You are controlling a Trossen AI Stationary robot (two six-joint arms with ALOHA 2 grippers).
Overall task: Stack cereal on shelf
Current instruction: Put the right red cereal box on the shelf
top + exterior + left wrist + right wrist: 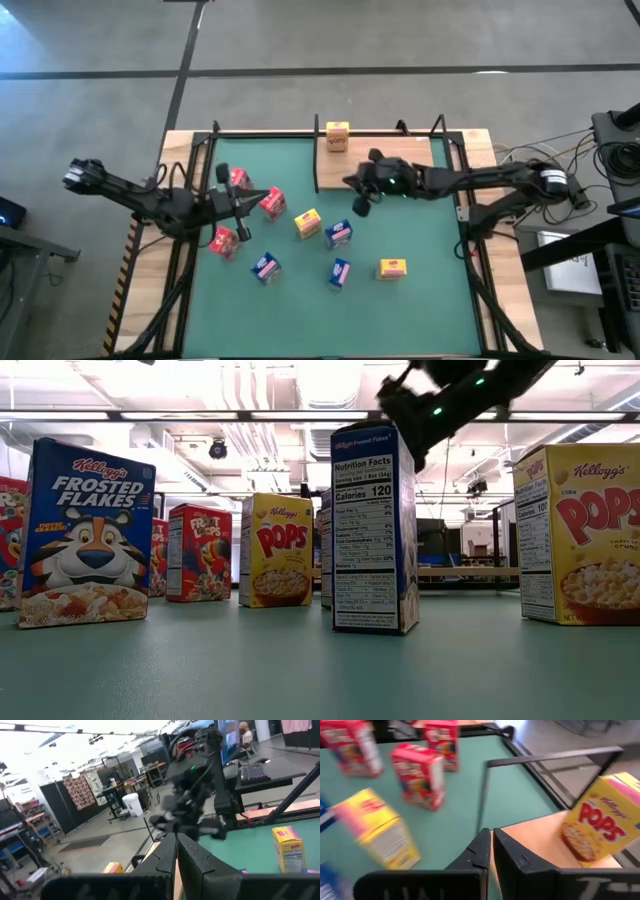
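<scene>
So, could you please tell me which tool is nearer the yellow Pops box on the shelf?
The right tool: it hangs close beside the yellow Pops box on the shelf. The left tool sits farther off among the red boxes.

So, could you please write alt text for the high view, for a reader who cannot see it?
One yellow cereal box stands on the wooden shelf at the far edge of the green mat; eight more boxes are scattered on the mat. The right gripper hangs beside the shelf, and the left gripper is among the red boxes.
</scene>
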